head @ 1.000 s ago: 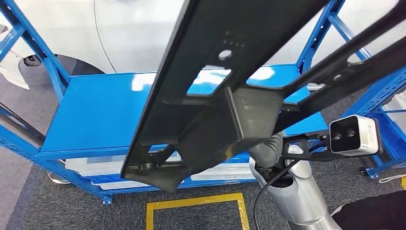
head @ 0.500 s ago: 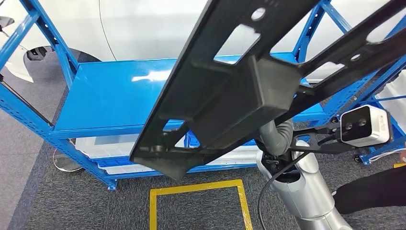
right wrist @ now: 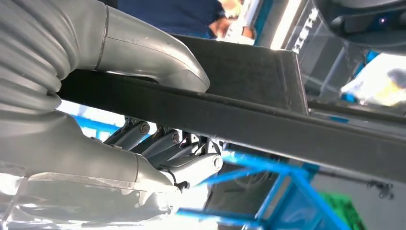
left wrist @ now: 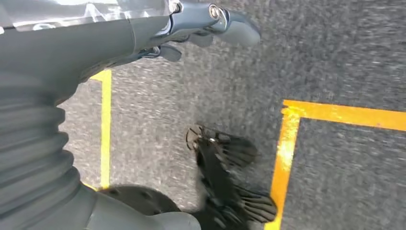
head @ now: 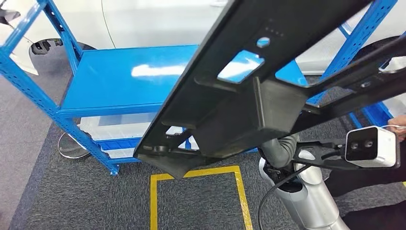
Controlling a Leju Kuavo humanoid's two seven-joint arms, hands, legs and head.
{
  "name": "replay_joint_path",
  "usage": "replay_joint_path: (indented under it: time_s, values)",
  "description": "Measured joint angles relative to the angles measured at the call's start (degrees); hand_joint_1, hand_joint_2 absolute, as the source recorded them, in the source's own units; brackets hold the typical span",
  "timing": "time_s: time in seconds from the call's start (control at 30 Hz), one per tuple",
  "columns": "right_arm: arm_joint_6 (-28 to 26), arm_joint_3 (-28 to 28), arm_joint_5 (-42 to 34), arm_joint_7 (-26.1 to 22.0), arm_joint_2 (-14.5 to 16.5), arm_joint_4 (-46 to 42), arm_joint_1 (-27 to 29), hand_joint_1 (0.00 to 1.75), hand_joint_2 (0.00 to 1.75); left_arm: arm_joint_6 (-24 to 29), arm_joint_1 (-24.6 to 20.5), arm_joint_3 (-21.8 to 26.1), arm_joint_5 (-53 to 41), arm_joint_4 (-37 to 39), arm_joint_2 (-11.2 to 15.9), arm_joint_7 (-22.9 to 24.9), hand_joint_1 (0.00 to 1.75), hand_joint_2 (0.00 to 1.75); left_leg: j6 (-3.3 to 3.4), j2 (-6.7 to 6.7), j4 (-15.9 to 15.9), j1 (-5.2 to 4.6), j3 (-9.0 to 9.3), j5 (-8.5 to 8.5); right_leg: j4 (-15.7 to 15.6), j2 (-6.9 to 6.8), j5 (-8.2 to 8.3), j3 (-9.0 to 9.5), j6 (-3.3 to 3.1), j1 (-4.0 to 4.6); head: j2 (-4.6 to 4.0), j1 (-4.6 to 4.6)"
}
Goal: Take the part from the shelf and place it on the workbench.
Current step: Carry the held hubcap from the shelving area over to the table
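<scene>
Where right hand (right wrist: 158, 124) clamps, one black part (head: 239, 96); farther back, one blue shelf (head: 115, 86).

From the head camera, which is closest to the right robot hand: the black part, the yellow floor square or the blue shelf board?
1. Long black plastic part, held in the right robot hand.
2. Yellow taped floor square, below.
3. Blue metal shelf board, farthest back.

floor: grey carpet (head: 57, 201) | yellow tape outline (head: 198, 175) | white car (head: 143, 19)
</scene>
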Motion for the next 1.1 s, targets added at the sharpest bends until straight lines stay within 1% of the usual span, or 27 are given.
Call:
replay_joint_path:
  time_s: [0.03, 0.07, 0.1, 0.13, 0.17, 0.23, 0.27, 0.3, 0.33, 0.37, 0.4, 0.43, 0.47, 0.5, 0.53, 0.6, 0.63, 0.7, 0.77, 0.8, 0.83, 0.87, 0.93, 0.97, 1.0, 1.03, 1.1]
  values:
    - [0.54, 0.02, 0.22, 0.00, -0.02, -0.21, 0.19, 1.75, 1.75, 0.02, -0.07, -0.03, 0.10, 0.00, 0.02, -0.09, 0.00, 1.75, 0.36, -0.03, -1.42, -0.14, 0.60, -0.55, 0.01, -0.06, 0.51, -0.13, 0.34, 0.06, 0.00, 0.02]
    - [1.07, 0.03, 0.42, 0.01, -0.03, -0.32, 0.47, 1.75, 1.75, 0.07, -0.06, -0.04, 0.21, 0.00, 0.02, -0.13, 0.00, 1.75, 0.79, 0.01, -1.50, -0.10, 0.26, -0.27, -0.07, -0.06, 0.93, -0.23, 0.65, 0.03, 0.00, 0.01]
    - [1.54, 0.03, 0.56, 0.03, -0.03, -0.40, 0.76, 1.75, 1.75, 0.12, -0.01, -0.04, 0.31, 0.00, 0.02, -0.15, 0.00, 1.75, 1.19, 0.13, -1.51, -0.04, -0.19, 0.30, 0.13, 0.02, 0.63, -0.52, 0.98, -0.08, 0.00, -0.03]
    - [1.82, -0.01, 0.62, 0.06, -0.03, -0.46, 1.02, 1.75, 1.75, 0.17, 0.03, -0.04, 0.38, 0.00, 0.04, -0.14, 0.00, 1.75, 1.61, 0.29, -1.54, 0.04, -0.77, 0.98, 1.08, 0.11, -0.80, -1.04, 1.32, -0.19, 0.00, 0.01]
    - [1.94, -0.08, 0.64, 0.08, -0.03, -0.49, 1.20, 1.75, 1.75, 0.22, 0.03, -0.04, 0.41, 0.00, 0.07, -0.14, 0.00, 1.75, 1.98, 0.46, -1.58, 0.13, -1.51, 1.71, 3.08, 0.20, -3.24, -1.84, 1.64, -0.33, 0.00, 0.05]
    - [2.19, -0.26, 0.67, 0.09, -0.03, -0.54, 1.39, 1.75, 1.75, 0.31, -0.06, -0.05, 0.43, 0.00, 0.17, -0.13, 0.00, 1.75, 2.39, 0.62, -1.53, 0.08, -3.21, 3.10, 10.01, 0.26, -9.16, -3.76, 2.16, -0.51, -0.01, 0.15]
    - [2.43, -0.37, 0.73, 0.10, -0.03, -0.55, 1.54, 1.75, 1.75, 0.39, -0.07, -0.04, 0.44, 0.00, 0.21, -0.07, 0.00, 1.75, 2.43, 0.64, -1.49, 0.05, -4.14, 3.75, 13.74, 0.27, -10.69, -4.45, 2.31, -0.56, -0.01, 0.15]
    - [2.78, -0.48, 0.89, 0.13, -0.03, -0.55, 1.73, 1.75, 1.75, 0.48, -0.06, -0.04, 0.46, 0.00, 0.24, 0.08, 0.00, 1.75, 2.40, 0.63, -1.44, 0.00, -5.04, 4.36, 16.39, 0.27, -10.75, -4.59, 2.38, -0.59, -0.01, 0.15]
    - [3.19, -0.61, 1.10, 0.19, -0.03, -0.55, 1.92, 1.75, 1.75, 0.58, -0.02, -0.03, 0.47, 0.00, 0.27, 0.29, 0.00, 1.75, 2.33, 0.64, -1.39, -0.05, -5.94, 4.96, 17.41, 0.28, -9.56, -3.94, 2.33, -0.61, 0.00, 0.15]
    - [3.52, -0.75, 1.34, 0.28, -0.03, -0.57, 2.05, 1.75, 1.75, 0.68, 0.01, -0.03, 0.48, 0.00, 0.28, 0.53, 0.00, 1.75, 2.28, 0.82, -1.33, -0.13, -6.74, 5.50, 16.31, 0.23, -7.69, -2.27, 2.16, -0.60, -0.01, 0.15]
    - [3.81, -0.92, 1.62, 0.39, -0.03, -0.61, 2.10, 1.75, 1.75, 0.76, 0.03, -0.03, 0.48, 0.00, 0.29, 0.74, 0.00, 1.75, 2.21, 1.00, -1.27, -0.20, -7.33, 6.01, 13.20, -0.19, -6.27, 0.45, 1.83, -0.49, 0.00, 0.15]
    - [4.06, -1.10, 1.92, 0.52, -0.01, -0.70, 2.08, 1.75, 1.75, 0.82, 0.07, -0.03, 0.48, 0.00, 0.29, 0.89, 0.00, 1.75, 2.10, 1.20, -1.21, -0.31, -7.73, 6.43, 8.84, -1.00, -6.10, 3.78, 1.38, -0.22, 0.00, 0.15]
    - [4.27, -1.28, 2.25, 0.64, 0.04, -0.84, 2.02, 1.75, 1.75, 0.86, 0.15, -0.03, 0.48, 0.00, 0.29, 0.99, 0.00, 1.75, 1.89, 1.49, -1.15, -0.40, -7.93, 6.79, 4.40, -1.81, -6.77, 6.86, 0.88, 0.07, -0.01, 0.12]
    - [4.48, -1.50, 2.65, 0.73, 0.11, -0.97, 1.96, 1.75, 1.75, 0.87, 0.24, -0.02, 0.49, 0.00, 0.32, 1.04, 0.00, 1.75, 1.59, 1.74, -1.14, -0.43, -7.97, 7.10, 1.04, -2.46, -7.76, 9.02, 0.37, 0.38, -0.01, 0.12]
    - [4.68, -1.71, 3.10, 0.78, 0.17, -1.12, 1.95, 1.75, 1.75, 0.87, 0.33, -0.02, 0.50, 0.00, 0.35, 1.08, 0.00, 1.75, 1.23, 2.13, -1.19, -0.41, -7.96, 7.38, -0.88, -2.62, -8.54, 10.03, -0.08, 0.64, 0.00, 0.10]
    - [4.97, -2.16, 3.99, 0.95, 0.23, -1.36, 2.12, 1.75, 1.75, 0.87, 0.34, 0.00, 0.57, 0.00, 0.53, 1.09, 0.00, 1.75, 0.51, 2.87, -1.24, -0.28, -7.97, 7.74, -1.88, -1.83, -8.02, 9.95, -0.95, 0.59, 0.00, 0.11]
    - [5.10, -2.34, 4.35, 1.07, 0.23, -1.48, 2.21, 1.75, 1.75, 0.87, 0.32, 0.01, 0.61, -0.01, 0.63, 1.09, 0.00, 1.75, 0.19, 2.71, -0.56, -0.23, -8.29, 7.04, -2.14, -1.36, -7.47, 9.72, -1.35, 0.46, 0.00, 0.09]
    - [5.34, -2.55, 4.74, 1.29, 0.25, -1.59, 2.40, 1.75, 1.75, 0.87, 0.37, 0.03, 0.66, -0.01, 0.80, 1.09, 0.00, 1.75, -0.33, 1.58, 4.33, -0.08, -10.21, 3.20, -2.46, -0.47, -6.35, 9.03, -1.90, 0.22, -0.01, 0.00]
    - [5.57, -2.68, 4.90, 1.33, 0.27, -1.60, 2.65, 1.75, 1.75, 0.87, 0.49, 0.07, 0.75, 0.00, 0.85, 1.09, 0.00, 1.75, -0.70, 0.76, 12.10, 0.04, -12.96, -1.17, -2.30, 0.51, -5.59, 8.01, -2.10, 0.28, -0.01, -0.10]
    - [5.65, -2.77, 5.06, 1.39, 0.27, -1.59, 2.76, 1.75, 1.75, 0.86, 0.52, 0.10, 0.80, 0.00, 0.88, 1.09, 0.00, 1.75, -0.80, 0.65, 14.64, 0.06, -13.64, -2.02, -2.16, 1.04, -5.29, 7.53, -2.07, 0.31, -0.01, -0.09]
    - [5.70, -2.89, 5.28, 1.48, 0.26, -1.59, 2.82, 1.75, 1.75, 0.86, 0.53, 0.13, 0.85, 0.00, 0.93, 1.11, 0.00, 1.75, -0.84, 0.61, 15.06, 0.07, -13.27, -1.72, -1.97, 1.59, -5.06, 7.10, -2.00, 0.32, -0.01, -0.10]
    - [5.73, -3.04, 5.54, 1.60, 0.26, -1.58, 2.84, 1.75, 1.75, 0.85, 0.52, 0.14, 0.86, 0.00, 0.97, 1.18, 0.00, 1.75, -0.80, 0.49, 13.13, 0.09, -11.74, -0.46, -1.74, 2.16, -4.89, 6.74, -1.90, 0.30, -0.01, -0.10]
    - [5.82, -3.38, 6.03, 1.88, 0.25, -1.59, 2.76, 1.75, 1.75, 0.85, 0.48, 0.15, 0.86, 0.00, 1.04, 1.41, 0.00, 1.75, -0.43, -0.91, 5.22, 0.16, -6.61, 2.39, -1.17, 3.19, -4.73, 6.13, -1.65, 0.29, -0.01, -0.09]
    - [5.85, -3.51, 6.31, 2.03, 0.25, -1.59, 2.67, 1.75, 1.75, 0.86, 0.46, 0.16, 0.84, 0.00, 1.05, 1.58, 0.00, 1.75, -0.22, -1.86, 1.87, 0.22, -4.60, 3.16, -0.90, 3.67, -4.64, 5.83, -1.43, 0.29, -0.01, -0.07]
    - [5.87, -3.62, 6.66, 2.18, 0.23, -1.59, 2.59, 1.75, 1.75, 0.88, 0.43, 0.16, 0.74, 0.00, 1.03, 1.73, 0.00, 1.75, -0.03, -2.60, -0.27, 0.24, -3.43, 3.32, -0.68, 4.11, -4.53, 5.54, -1.17, 0.29, -0.01, -0.13]
    - [5.87, -3.70, 7.02, 2.30, 0.21, -1.59, 2.52, 1.75, 1.75, 0.90, 0.40, 0.17, 0.64, 0.00, 1.00, 1.86, 0.00, 1.75, 0.13, -2.93, -1.08, 0.23, -3.06, 3.09, -0.58, 4.56, -4.36, 5.26, -0.84, 0.27, -0.01, -0.17]
    - [5.84, -3.85, 7.58, 2.43, 0.12, -1.59, 2.45, 1.75, 1.75, 0.94, 0.26, 0.17, 0.44, 0.01, 0.84, 1.98, 0.00, 1.75, 0.61, -2.02, -1.56, 0.41, -3.25, 3.33, -0.37, 5.12, -4.14, 4.90, -0.19, 0.28, -0.01, -0.33]
